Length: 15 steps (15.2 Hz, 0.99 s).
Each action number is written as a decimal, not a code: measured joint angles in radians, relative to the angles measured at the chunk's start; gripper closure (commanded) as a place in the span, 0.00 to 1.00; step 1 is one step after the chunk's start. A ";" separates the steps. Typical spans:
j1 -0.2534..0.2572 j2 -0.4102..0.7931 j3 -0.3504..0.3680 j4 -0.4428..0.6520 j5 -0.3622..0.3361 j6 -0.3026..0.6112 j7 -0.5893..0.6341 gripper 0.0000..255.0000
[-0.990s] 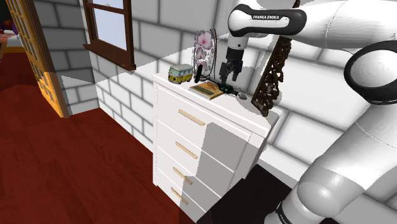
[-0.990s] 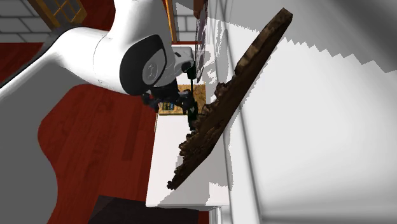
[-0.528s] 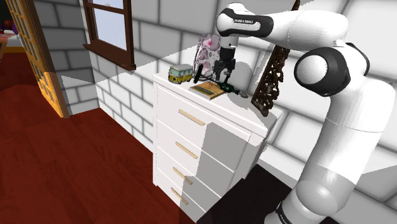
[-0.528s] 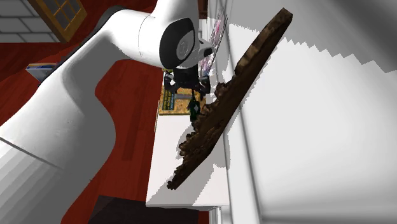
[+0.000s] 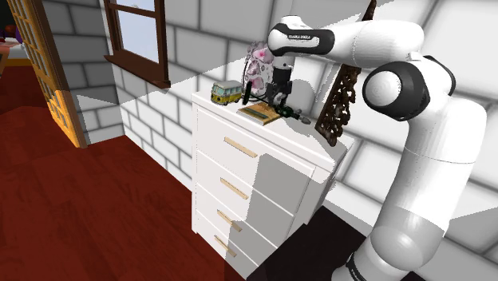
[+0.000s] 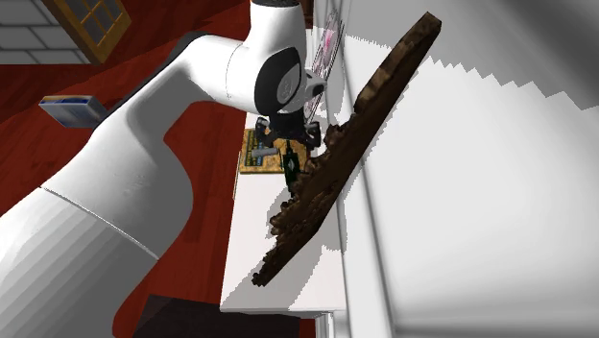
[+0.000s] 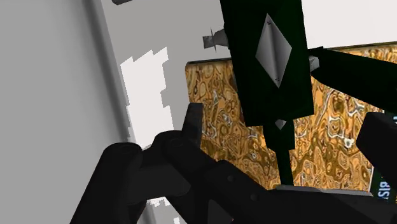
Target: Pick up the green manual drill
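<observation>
Well to the left of the book (image 5: 259, 112), in the shoulder view, a wooden door (image 5: 41, 76) is standing at the edge of a red-brown floor (image 5: 96, 207). A dark-framed window (image 5: 137, 36) is sitting in the grey block wall (image 5: 183, 64) between door and book. The book itself, gold-patterned, is lying flat on top of the white dresser (image 5: 267, 187), which is showing four drawers in its front. Just left of the book a small green and yellow van (image 5: 226, 92) is standing on the dresser top. Behind the book a round ornament (image 5: 257, 57) with pink flowers is standing upright by the wall.

The pincer (image 5: 280, 97) is hanging just above the book's right edge, pointing down at the dresser top. In the wrist view its black fingers (image 7: 162, 175) are standing apart, so it is wide and holding nothing. The thin shaft of the drill (image 7: 268, 70) is running between them, and I cannot tell whether either is touching it. The drill, dark green with a grey diamond on its body, is lying partly across the book, over its right edge, under the pincer. Further right of the book a dark carved panel (image 5: 339, 100) is leaning against the wall, its foot near the drill. The white arm (image 5: 431, 160) is rising from the lower right and passing in front of the panel towards the book.
</observation>
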 measured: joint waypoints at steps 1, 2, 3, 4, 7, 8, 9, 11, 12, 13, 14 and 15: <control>0.000 -0.002 0.000 -0.011 0.000 0.009 0.000 0.00; 0.000 -0.006 0.000 -0.023 -0.001 0.017 0.000 1.00; 0.001 -0.008 0.000 -0.029 -0.001 0.021 0.001 1.00; 0.001 -0.009 0.000 -0.032 -0.001 0.023 0.001 1.00; 0.001 -0.010 0.000 -0.034 -0.001 0.026 0.000 1.00; 0.001 -0.010 0.000 -0.034 -0.002 0.026 0.000 1.00; 0.000 -0.010 0.000 -0.034 -0.002 0.026 0.000 1.00; 0.001 -0.010 0.000 -0.034 -0.002 0.026 0.000 1.00; 0.001 -0.008 0.000 -0.031 -0.001 0.025 0.001 1.00; 0.001 -0.006 0.000 -0.022 -0.001 0.016 0.001 1.00; 0.000 -0.004 0.000 -0.010 -0.001 0.006 0.000 1.00; -0.001 -0.004 -0.001 0.003 -0.001 -0.006 -0.001 1.00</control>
